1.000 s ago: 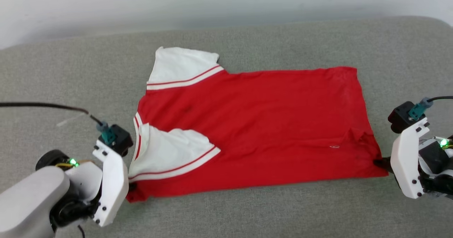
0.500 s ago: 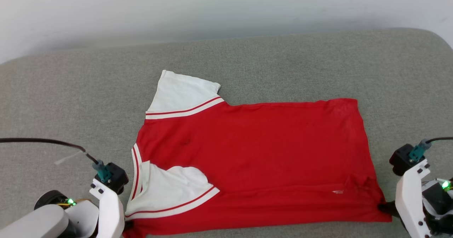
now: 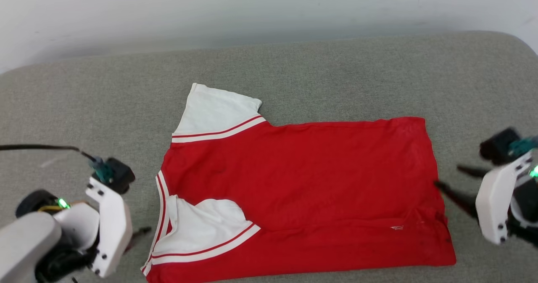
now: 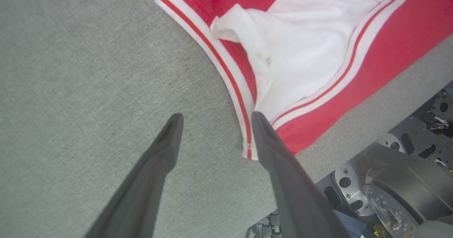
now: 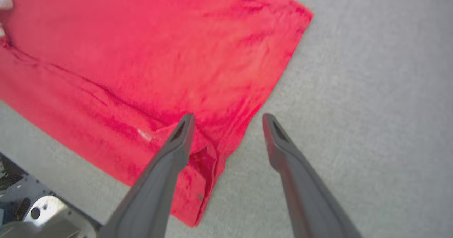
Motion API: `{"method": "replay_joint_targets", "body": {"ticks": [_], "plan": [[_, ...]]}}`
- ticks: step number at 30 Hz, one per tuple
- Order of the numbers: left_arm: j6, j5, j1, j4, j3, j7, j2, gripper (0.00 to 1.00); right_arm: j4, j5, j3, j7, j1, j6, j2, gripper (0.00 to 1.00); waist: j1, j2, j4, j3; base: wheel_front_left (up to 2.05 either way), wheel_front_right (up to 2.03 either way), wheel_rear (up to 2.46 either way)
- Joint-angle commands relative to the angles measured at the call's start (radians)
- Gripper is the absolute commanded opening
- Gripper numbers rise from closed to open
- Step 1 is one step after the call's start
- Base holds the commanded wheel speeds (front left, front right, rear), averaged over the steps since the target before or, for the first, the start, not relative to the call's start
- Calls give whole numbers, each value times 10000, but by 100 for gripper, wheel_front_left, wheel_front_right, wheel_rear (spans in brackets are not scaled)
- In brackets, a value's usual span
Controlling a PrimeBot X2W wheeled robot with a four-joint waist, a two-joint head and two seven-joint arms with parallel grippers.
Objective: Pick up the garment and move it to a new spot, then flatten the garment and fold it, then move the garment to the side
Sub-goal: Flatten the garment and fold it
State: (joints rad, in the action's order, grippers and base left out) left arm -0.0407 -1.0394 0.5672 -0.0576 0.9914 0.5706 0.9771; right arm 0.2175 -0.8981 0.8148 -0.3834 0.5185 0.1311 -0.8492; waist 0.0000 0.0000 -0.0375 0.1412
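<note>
The garment (image 3: pixel 302 182), red with white sleeves and striped trim, lies spread on the grey cushion, collar to the left and hem to the right. The near sleeve (image 3: pixel 206 220) is folded in over the body; a small white mark shows near the hem. My left gripper (image 4: pixel 216 119) is open just beside the collar's near corner, one finger (image 4: pixel 269 139) over the striped edge (image 4: pixel 226 75). My right gripper (image 5: pixel 228 119) is open above the hem's near corner, one finger (image 5: pixel 177 142) over the red cloth (image 5: pixel 141 54), the other over bare cushion. Nothing is held by either.
The grey fabric cushion (image 3: pixel 294 64) reaches well beyond the garment at the back and on both sides. A pale wall (image 3: pixel 252 5) stands behind it. The cushion's front edge and my base (image 4: pixel 389 181) lie just past the garment's near edge.
Both grippers have opened and let go of the garment's near corners, then drawn slightly away from it. The head camera tilted earlier, shifting the whole picture down.
</note>
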Motion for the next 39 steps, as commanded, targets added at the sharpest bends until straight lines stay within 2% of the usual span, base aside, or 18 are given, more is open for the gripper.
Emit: {"method": "replay_joint_targets", "body": {"ticks": [1,6,12,16,21,25,31,36,39], "plan": [[65,103,360,107,-172,41,146,100,51,399,-418,714,155,-7,221,100,0,0,-44,22,0,0,0],[-6,369,1326,32,-707,-200,194,100,319,1904,-2013,2733,168,-7,1052,100,0,0,-249,281,0,0,0],[-155,586,2713,-640,-1320,-439,-236,100,2,3739,-4317,4421,-304,-7,2414,100,0,0,-544,946,0,0,0],[-215,635,3421,-1034,-1482,-223,-458,100,-568,4506,-5371,4882,-799,-7,3149,100,0,0,-703,1379,0,0,0],[-349,576,4656,-1663,-1704,355,-818,100,-2042,5589,-6562,5077,-1691,-7,4113,100,0,0,-969,2187,0,0,0],[-388,367,5687,-2058,-1797,1338,-1063,100,-3139,6073,-6972,4779,-2228,-7,4570,100,0,0,-1165,2885,0,0,0],[-237,128,7075,-2560,-1777,2986,-1341,100,-4377,6447,-7006,4388,-2553,-7,4933,100,0,0,-1444,3921,0,0,0],[49,179,7819,-2956,-1567,4267,-1448,100,-4959,6603,-6827,4210,-2290,-7,5029,100,0,0,-1677,4629,0,0,0],[89,328,8084,-3105,-1396,4646,-1531,100,-5104,6635,-6745,4147,-2097,-7,5043,100,0,0,-1778,4971,0,0,0]]}}
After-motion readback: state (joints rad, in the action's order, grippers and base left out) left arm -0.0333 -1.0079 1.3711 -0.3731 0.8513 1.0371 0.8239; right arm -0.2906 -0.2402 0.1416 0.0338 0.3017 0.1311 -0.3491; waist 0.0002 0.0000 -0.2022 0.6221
